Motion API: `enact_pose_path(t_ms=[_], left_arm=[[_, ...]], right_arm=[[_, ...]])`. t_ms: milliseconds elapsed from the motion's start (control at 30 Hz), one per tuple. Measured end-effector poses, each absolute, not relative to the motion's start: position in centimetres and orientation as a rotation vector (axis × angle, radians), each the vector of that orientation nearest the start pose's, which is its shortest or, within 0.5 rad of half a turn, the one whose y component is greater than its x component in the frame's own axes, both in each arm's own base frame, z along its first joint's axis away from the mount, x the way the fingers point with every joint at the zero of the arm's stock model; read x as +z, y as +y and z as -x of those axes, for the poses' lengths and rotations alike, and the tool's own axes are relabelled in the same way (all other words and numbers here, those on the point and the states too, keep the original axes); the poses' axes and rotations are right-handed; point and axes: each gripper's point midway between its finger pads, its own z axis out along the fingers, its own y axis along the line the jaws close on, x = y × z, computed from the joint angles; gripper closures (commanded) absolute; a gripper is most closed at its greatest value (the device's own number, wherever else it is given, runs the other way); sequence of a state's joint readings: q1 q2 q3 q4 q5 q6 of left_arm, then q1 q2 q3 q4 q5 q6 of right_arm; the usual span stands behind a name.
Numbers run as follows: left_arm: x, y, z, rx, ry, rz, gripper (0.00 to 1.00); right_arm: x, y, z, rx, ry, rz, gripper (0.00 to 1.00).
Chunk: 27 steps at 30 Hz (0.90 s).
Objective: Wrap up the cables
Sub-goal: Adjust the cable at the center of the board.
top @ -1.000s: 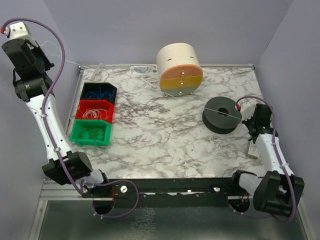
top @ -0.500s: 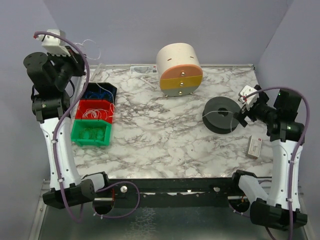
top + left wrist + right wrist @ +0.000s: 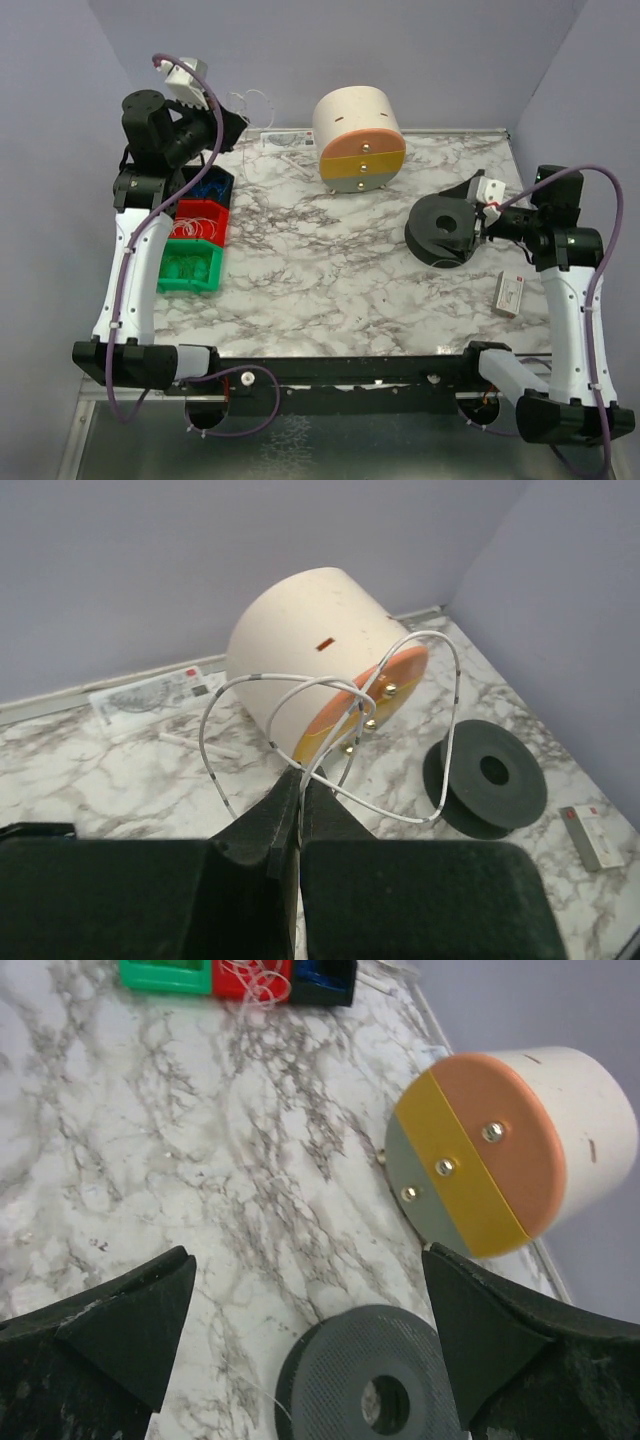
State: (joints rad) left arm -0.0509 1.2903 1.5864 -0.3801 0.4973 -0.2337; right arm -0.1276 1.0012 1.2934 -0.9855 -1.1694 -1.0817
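Observation:
My left gripper [image 3: 237, 124] is raised above the table's back left, beyond the bins, and is shut on a thin white cable [image 3: 250, 100]. In the left wrist view the jaws [image 3: 300, 776] are pressed together on that cable [image 3: 330, 685], which springs out in loose loops. The dark grey spool [image 3: 437, 238] lies flat at the right. My right gripper [image 3: 465, 214] hovers at the spool's right side, open, with nothing between its fingers. In the right wrist view the spool [image 3: 352, 1358] lies below the wide-open gripper [image 3: 308, 1260], and a hair-thin strand [image 3: 268, 1401] trails from its left edge.
A cream drum [image 3: 358, 138] with an orange, yellow and grey face lies at the back centre. Blue [image 3: 198, 184], red [image 3: 198, 221] and green [image 3: 184, 267] bins line the left edge; the red one holds more white cables. A small box [image 3: 510, 293] lies near the right edge.
My left arm has swung from the far left in over the table's back left corner with the cable in its jaws. My right gripper has opened and risen beside the spool.

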Motion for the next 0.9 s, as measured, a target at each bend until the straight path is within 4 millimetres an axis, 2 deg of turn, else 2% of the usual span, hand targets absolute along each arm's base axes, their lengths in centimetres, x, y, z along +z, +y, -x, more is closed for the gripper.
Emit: enact_pose_path(t_ms=[167, 300, 367, 500, 567, 633, 700, 900], left_arm=[[45.2, -15.3, -37.0, -0.762, 1.627, -0.321, 1.0], [46.4, -17.6, -36.3, -0.832, 1.59, -0.354, 1.0], [46.8, -17.9, -36.2, -0.847, 1.582, -0.342, 1.0], [47.2, -17.6, -37.0, -0.855, 1.578, -0.26, 1.0], [47.0, -17.4, -37.5, -0.866, 1.585, -0.203, 1.0], [46.4, -17.2, -38.1, -0.882, 1.599, -0.136, 1.0], [45.5, -17.0, -38.6, -0.897, 1.625, -0.07, 1.0], [43.0, -15.6, -40.2, -0.926, 1.689, 0.142, 1.0]], right_arm=[[32.9, 16.1, -23.2, 0.672, 1.288, 1.304, 0.0], [32.0, 21.1, -25.5, 0.741, 1.303, 1.321, 0.0], [30.3, 24.2, -26.8, 0.76, 1.343, 1.335, 0.0], [25.5, 29.7, -29.1, 0.8, 1.491, 1.315, 0.0], [23.5, 31.8, -30.1, 0.827, 1.574, 1.275, 0.0], [22.4, 33.3, -31.1, 0.86, 1.645, 1.22, 0.0], [22.3, 34.7, -32.0, 0.9, 1.694, 1.155, 0.0], [25.0, 38.1, -34.4, 0.955, 1.731, 1.001, 0.0]])
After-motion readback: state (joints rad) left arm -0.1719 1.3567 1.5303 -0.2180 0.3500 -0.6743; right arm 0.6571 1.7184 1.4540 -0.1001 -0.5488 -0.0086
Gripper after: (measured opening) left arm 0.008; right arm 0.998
